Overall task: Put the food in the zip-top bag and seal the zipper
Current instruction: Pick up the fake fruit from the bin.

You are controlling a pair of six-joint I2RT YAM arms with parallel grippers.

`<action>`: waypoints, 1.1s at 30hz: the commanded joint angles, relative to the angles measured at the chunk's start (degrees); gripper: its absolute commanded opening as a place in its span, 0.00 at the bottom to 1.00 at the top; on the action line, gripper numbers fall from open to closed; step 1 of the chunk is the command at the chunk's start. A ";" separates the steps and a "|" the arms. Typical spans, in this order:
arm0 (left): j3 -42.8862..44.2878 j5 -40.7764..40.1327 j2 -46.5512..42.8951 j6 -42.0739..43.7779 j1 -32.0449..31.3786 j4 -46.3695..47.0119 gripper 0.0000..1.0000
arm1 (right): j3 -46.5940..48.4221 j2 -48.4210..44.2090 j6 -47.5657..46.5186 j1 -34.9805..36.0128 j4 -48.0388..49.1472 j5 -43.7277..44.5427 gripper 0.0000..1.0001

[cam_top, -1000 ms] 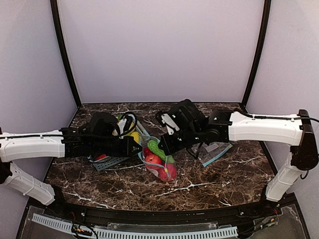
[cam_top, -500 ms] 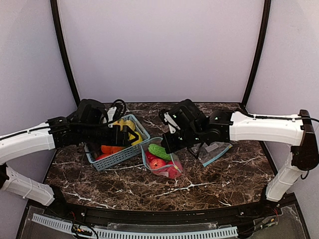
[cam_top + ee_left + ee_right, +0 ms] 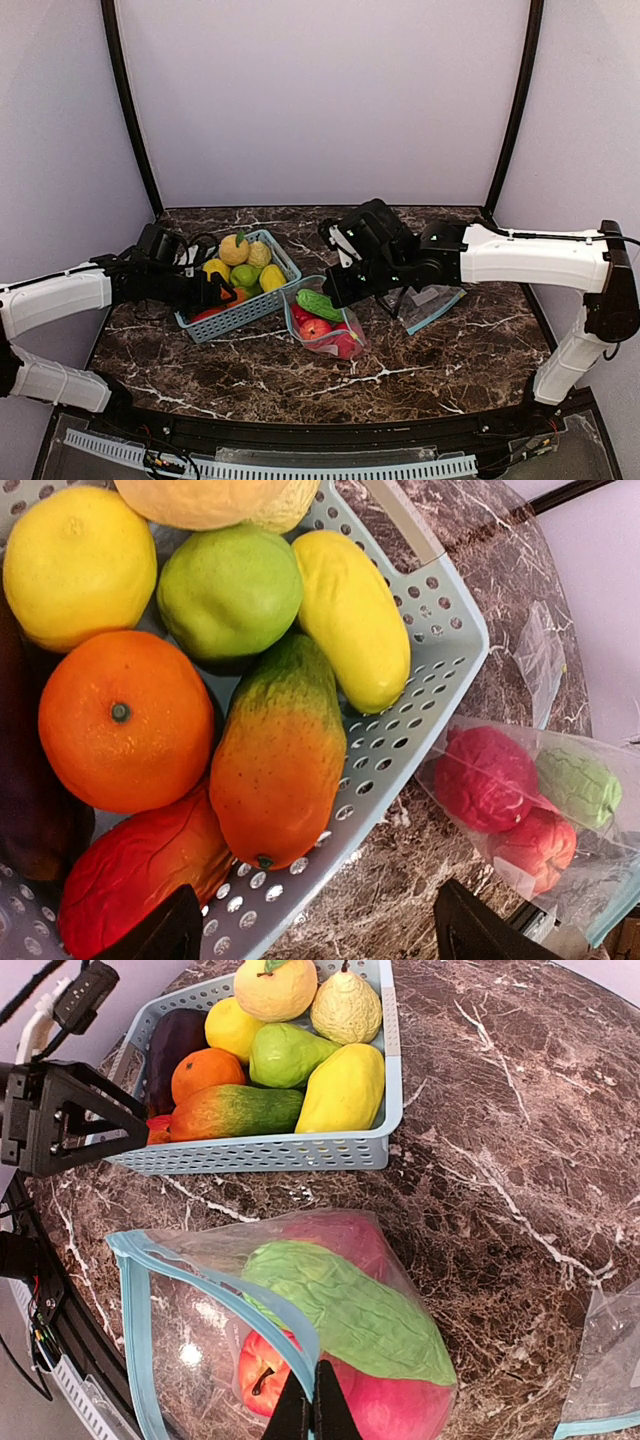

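The zip-top bag (image 3: 326,322) lies on the table in the middle with its mouth held open. Inside it are food pieces: a long green one (image 3: 350,1310), a red apple (image 3: 262,1378) and a red round one (image 3: 405,1410). My right gripper (image 3: 313,1412) is shut on the bag's light-blue zipper (image 3: 215,1295), pinching the rim from above. To the left, my left gripper (image 3: 315,920) is open and empty over the near wall of the blue basket (image 3: 420,715). From the left wrist view the bag (image 3: 545,800) shows at the right.
The blue mesh basket (image 3: 245,308) left of the bag holds several toy fruits, among them an orange (image 3: 120,720) and a green-and-orange mango (image 3: 280,755). A second clear bag (image 3: 432,303) lies flat under the right arm.
My left gripper has opened and drawn back leftwards from the bag's mouth to the basket. The green piece now lies in the bag. The right gripper has stayed put.
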 commanded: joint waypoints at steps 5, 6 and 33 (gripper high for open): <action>-2.06 3.73 4.26 -0.14 1.75 6.58 0.76 | 0.20 0.20 0.32 0.46 1.84 0.02 0.00; -2.19 3.74 5.14 -0.22 2.33 7.33 0.75 | 0.17 0.20 0.32 0.51 1.84 0.10 0.00; -3.05 10.50 16.78 -4.13 4.40 17.45 0.65 | -0.22 -0.11 0.32 -0.01 2.08 0.62 0.00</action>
